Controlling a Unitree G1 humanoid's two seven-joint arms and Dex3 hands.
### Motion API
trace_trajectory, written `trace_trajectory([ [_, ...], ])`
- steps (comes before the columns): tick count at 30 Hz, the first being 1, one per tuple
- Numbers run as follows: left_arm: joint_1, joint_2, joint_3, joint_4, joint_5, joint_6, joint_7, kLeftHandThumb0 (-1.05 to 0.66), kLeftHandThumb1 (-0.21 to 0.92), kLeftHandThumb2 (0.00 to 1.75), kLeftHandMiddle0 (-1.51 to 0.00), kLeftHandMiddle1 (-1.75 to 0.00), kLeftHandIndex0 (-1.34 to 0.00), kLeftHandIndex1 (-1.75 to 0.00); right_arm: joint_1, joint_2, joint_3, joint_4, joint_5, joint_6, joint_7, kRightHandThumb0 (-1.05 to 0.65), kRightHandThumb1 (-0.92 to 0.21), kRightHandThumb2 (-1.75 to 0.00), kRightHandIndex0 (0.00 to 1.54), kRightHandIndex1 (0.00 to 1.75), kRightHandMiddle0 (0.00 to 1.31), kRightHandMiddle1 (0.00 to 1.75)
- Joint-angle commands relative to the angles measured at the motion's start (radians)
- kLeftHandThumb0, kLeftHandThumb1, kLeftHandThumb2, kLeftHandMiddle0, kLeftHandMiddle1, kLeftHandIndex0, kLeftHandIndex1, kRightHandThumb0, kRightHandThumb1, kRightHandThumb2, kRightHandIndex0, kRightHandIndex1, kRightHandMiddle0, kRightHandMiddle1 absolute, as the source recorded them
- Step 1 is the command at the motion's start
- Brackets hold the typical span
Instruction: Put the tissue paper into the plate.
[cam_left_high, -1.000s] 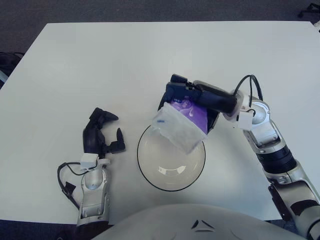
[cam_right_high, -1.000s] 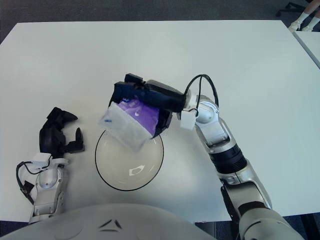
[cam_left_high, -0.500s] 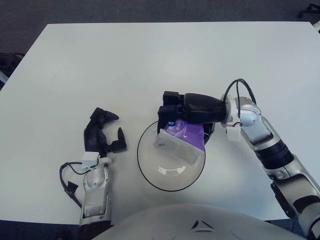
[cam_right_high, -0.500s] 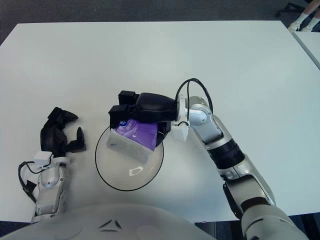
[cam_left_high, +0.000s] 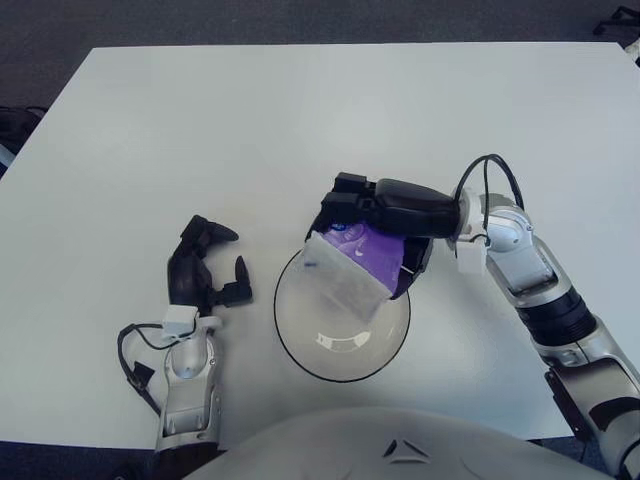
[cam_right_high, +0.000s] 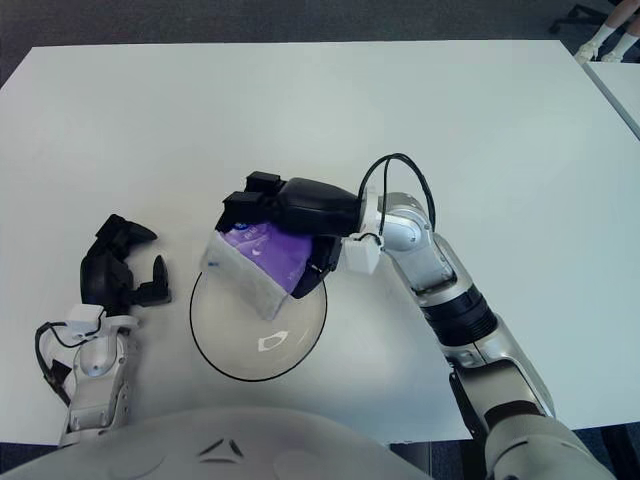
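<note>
1. White table (cam_left_high: 200, 120) over dark carpet (cam_left_high: 300, 20); grey robot torso (cam_left_high: 400, 445) along bottom edge.
2. Tissue pack (cam_left_high: 350, 270): purple top, clear-white wrapper, tilted, lower corner hanging over plate's far half. Cannot tell if touching plate.
3. Plate (cam_left_high: 300, 345): white, dark rim, near front edge of table, centre bare.
4. Right hand (cam_left_high: 375, 215): black, reaching in from the right, fingers clamped on the pack's upper end, above plate's far rim.
5. Right arm (cam_left_high: 530, 290): silver, bent at elbow, black cable looping over wrist.
6. Left hand (cam_left_high: 205, 265): black, just left of plate, clear of it; fingers loosely curled with a gap between, holding nothing. Contact with table not clear.
7. Left forearm (cam_left_high: 188, 385): silver, running down to bottom edge, black cable beside it.
8. Chair base (cam_right_high: 590, 30) and second table corner (cam_right_high: 625, 90) at top right in right eye view.
</note>
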Motion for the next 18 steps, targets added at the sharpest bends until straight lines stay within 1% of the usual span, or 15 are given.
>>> trace_trajectory([
  [1, 0.044, -0.013, -0.009, 0.046, -0.002, 0.07, -0.001, -0.01, 0.04, 1.62, -0.8, -1.75, -0.63, -1.68, -0.022, -0.01, -0.005, 0.025, 0.046, -0.005, 0.032, -0.9, -0.88, -0.51, 0.01, 0.05, 0.01, 0.08],
  [2, 0.043, -0.017, -0.007, 0.047, -0.008, 0.071, 0.0, -0.01, 0.06, 1.6, -0.79, -1.75, -0.62, -1.68, -0.023, -0.014, 0.0, 0.017, 0.063, 0.017, 0.049, -0.92, -0.89, -0.47, 0.0, 0.03, 0.0, 0.05],
  [6, 0.04, -0.026, -0.001, 0.048, -0.025, 0.073, -0.003, -0.01, 0.08, 1.58, -0.78, -1.75, -0.59, -1.7, -0.029, -0.026, 0.007, -0.004, 0.122, 0.094, 0.106, -0.95, -0.87, -0.39, 0.0, 0.01, 0.0, 0.01],
  [10, 0.042, -0.026, -0.004, 0.042, -0.023, 0.08, -0.003, -0.01, 0.09, 1.58, -0.77, -1.75, -0.56, -1.72, -0.04, -0.032, 0.006, -0.011, 0.178, 0.155, 0.161, -0.95, -0.8, -0.33, 0.0, 0.0, 0.0, 0.0],
  [12, 0.043, -0.024, -0.004, 0.039, -0.021, 0.085, -0.004, -0.01, 0.09, 1.58, -0.78, -1.75, -0.56, -1.72, -0.048, -0.034, 0.004, -0.01, 0.193, 0.171, 0.183, -0.92, -0.75, -0.31, 0.0, 0.0, 0.0, 0.0],
  [15, 0.043, -0.022, -0.003, 0.038, -0.021, 0.089, -0.005, -0.01, 0.09, 1.59, -0.78, -1.75, -0.57, -1.72, -0.055, -0.034, 0.0, -0.009, 0.202, 0.183, 0.204, -0.88, -0.67, -0.38, 0.0, 0.0, 0.0, 0.0],
  [18, 0.043, -0.023, -0.002, 0.036, -0.02, 0.093, -0.004, -0.01, 0.08, 1.6, -0.79, -1.75, -0.57, -1.72, -0.06, -0.036, -0.007, -0.01, 0.206, 0.189, 0.219, -0.85, -0.58, -0.48, 0.0, 0.0, 0.0, 0.0],
])
